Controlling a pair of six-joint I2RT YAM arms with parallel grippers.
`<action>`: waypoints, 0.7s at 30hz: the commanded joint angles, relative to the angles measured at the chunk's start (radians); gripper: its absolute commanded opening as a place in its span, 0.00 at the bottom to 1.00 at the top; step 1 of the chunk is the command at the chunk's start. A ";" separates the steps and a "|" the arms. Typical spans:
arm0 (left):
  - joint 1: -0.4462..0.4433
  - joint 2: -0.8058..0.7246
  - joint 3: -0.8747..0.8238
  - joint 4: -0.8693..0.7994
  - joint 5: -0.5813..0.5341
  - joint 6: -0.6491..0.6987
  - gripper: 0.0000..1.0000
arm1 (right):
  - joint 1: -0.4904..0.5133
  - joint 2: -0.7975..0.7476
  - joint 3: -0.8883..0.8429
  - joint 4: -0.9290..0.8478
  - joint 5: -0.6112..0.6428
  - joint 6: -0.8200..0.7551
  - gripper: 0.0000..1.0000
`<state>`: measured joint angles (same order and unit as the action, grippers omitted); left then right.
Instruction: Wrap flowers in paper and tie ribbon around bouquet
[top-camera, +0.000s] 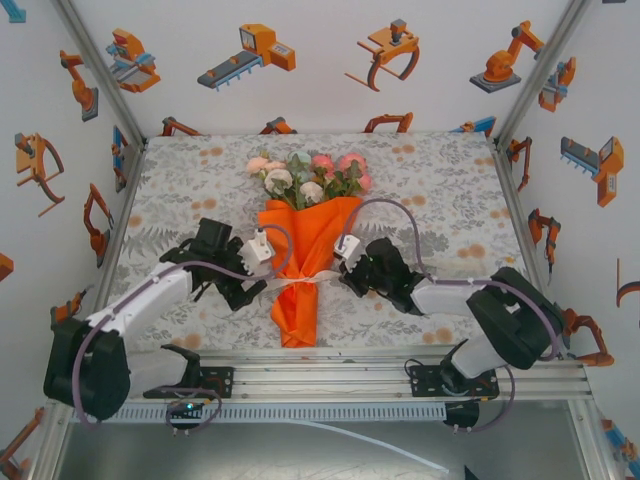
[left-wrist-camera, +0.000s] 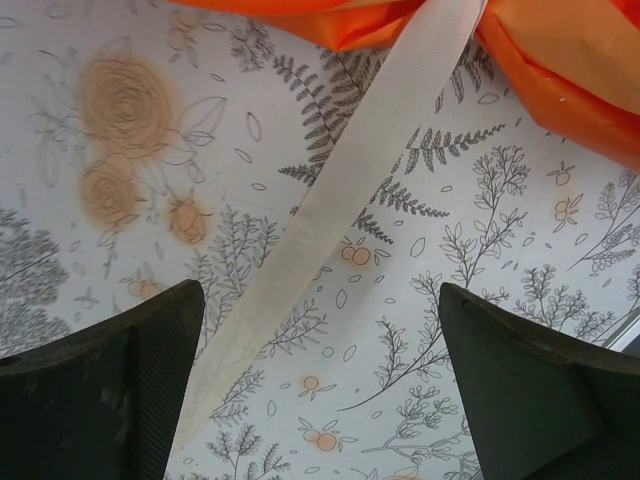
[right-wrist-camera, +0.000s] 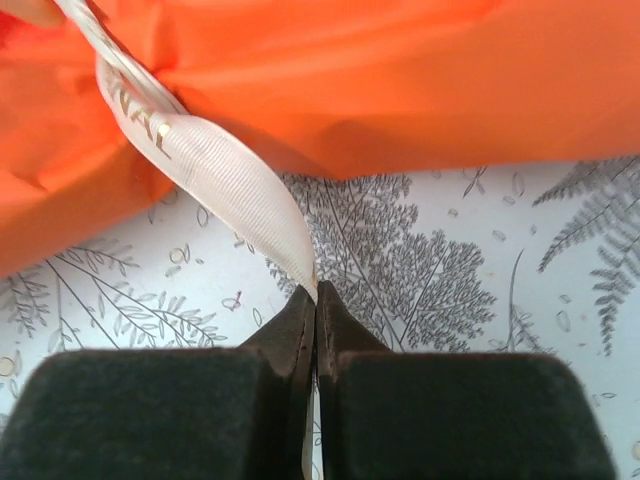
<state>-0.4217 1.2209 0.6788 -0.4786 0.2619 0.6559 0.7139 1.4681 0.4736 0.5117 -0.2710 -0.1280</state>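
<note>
The bouquet lies in the middle of the table, an orange paper (top-camera: 303, 250) cone with the pink, peach and white flowers (top-camera: 310, 175) at its far, wide end. A cream ribbon (top-camera: 300, 283) crosses the cone's narrow waist. My right gripper (right-wrist-camera: 316, 300) is shut on one ribbon (right-wrist-camera: 220, 180) tail just right of the paper (right-wrist-camera: 400, 80); in the top view it sits at the cone's right side (top-camera: 345, 282). My left gripper (left-wrist-camera: 320, 380) stands open at the cone's left (top-camera: 255, 288), and the other ribbon (left-wrist-camera: 340, 190) tail lies flat on the cloth between its fingers, close to the left one (left-wrist-camera: 110, 390).
A grey-and-orange leaf-print tablecloth (top-camera: 440, 200) covers the table. White walls with robot pictures close in the left, right and back. An aluminium rail (top-camera: 330, 375) with both arm bases runs along the near edge.
</note>
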 joint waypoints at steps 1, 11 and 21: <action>-0.026 0.073 0.029 0.020 0.025 0.058 0.89 | -0.005 -0.047 0.024 0.060 -0.032 0.059 0.01; -0.047 0.217 0.027 0.149 -0.029 -0.016 0.68 | -0.011 -0.006 0.016 0.192 -0.024 0.170 0.00; -0.028 0.204 -0.005 0.238 -0.035 -0.067 0.00 | -0.045 -0.094 -0.058 0.226 0.024 0.283 0.23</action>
<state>-0.4671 1.4487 0.7078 -0.2600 0.2447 0.6083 0.6842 1.4223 0.4393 0.6857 -0.2684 0.0986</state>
